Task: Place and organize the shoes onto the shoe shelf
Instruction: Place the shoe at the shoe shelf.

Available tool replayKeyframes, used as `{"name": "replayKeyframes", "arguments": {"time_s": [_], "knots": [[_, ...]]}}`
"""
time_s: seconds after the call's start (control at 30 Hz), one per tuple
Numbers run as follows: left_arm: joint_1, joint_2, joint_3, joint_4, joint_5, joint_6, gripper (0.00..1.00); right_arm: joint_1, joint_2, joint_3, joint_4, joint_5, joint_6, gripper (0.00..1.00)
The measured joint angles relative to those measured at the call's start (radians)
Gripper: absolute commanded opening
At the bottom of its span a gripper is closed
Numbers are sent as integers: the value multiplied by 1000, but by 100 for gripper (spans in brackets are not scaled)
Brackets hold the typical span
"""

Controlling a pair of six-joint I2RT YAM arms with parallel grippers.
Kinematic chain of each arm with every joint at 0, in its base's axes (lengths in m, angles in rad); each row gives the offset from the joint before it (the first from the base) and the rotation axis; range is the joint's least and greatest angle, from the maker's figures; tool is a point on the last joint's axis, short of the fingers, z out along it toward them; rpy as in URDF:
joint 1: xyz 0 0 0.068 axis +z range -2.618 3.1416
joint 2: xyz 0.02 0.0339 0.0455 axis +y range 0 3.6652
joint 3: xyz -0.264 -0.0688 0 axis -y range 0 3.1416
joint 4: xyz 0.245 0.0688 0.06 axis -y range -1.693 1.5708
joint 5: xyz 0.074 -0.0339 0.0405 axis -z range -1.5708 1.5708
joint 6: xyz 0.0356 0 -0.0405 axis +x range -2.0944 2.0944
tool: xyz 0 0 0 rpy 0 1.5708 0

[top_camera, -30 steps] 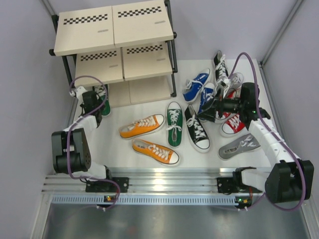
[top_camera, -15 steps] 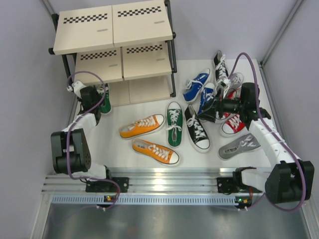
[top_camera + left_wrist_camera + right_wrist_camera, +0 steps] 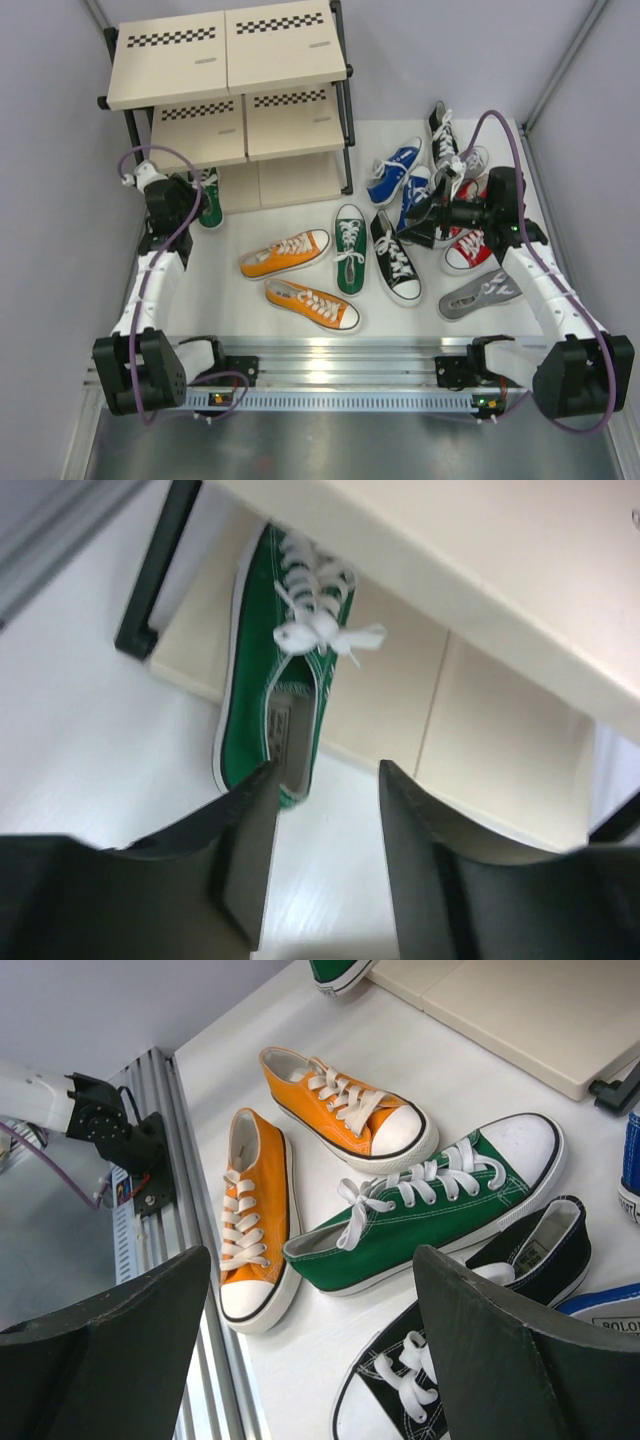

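The shoe shelf [image 3: 230, 50] stands at the back left. One green shoe [image 3: 209, 199] lies on its bottom board, toe inward; it also shows in the left wrist view [image 3: 280, 700]. My left gripper [image 3: 188, 203] [image 3: 325, 775] is open and empty, its fingertips just behind that shoe's heel. My right gripper [image 3: 422, 226] [image 3: 312, 1260] is wide open and empty, hovering over the loose shoes. Below it lie a second green shoe [image 3: 430, 1205], two orange shoes [image 3: 345, 1110] [image 3: 255, 1220] and a black shoe [image 3: 470, 1360].
On the table lie orange shoes [image 3: 285, 253] [image 3: 312, 304], a green shoe [image 3: 349, 248], black shoes [image 3: 396, 257] [image 3: 441, 130], blue shoes [image 3: 394, 171] [image 3: 414, 195], red shoes [image 3: 465, 248] and grey shoes [image 3: 482, 294]. The shelf's black leg [image 3: 155, 575] stands left of the shelved shoe.
My left arm has moved up, still close to the green shoe, which stays on the bottom board. The right arm has barely moved.
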Motion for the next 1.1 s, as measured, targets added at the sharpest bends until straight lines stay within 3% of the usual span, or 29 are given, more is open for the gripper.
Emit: {"name": "replayKeyframes", "arguments": {"time_s": [0.07, 0.23, 0.4, 0.6, 0.87, 1.1], "knots": [[0, -39, -23, -39, 28, -6, 36, 0, -2, 0, 0, 0, -7, 83], [0, -98, -116, -114, 108, -37, 1, 0, -2, -1, 0, 0, -16, 83], [0, -79, -159, -156, 146, -41, 0, 0, -2, -2, 2, 0, -16, 83], [0, 61, -154, -148, 145, -19, 0, 0, -2, -10, 5, 0, -16, 83], [0, 267, -37, -139, 96, 23, 0, 0, -2, -12, 5, 0, -16, 83], [0, 343, 37, -123, 56, 45, 0, 0, -2, -12, 5, 1, -18, 83]]}}
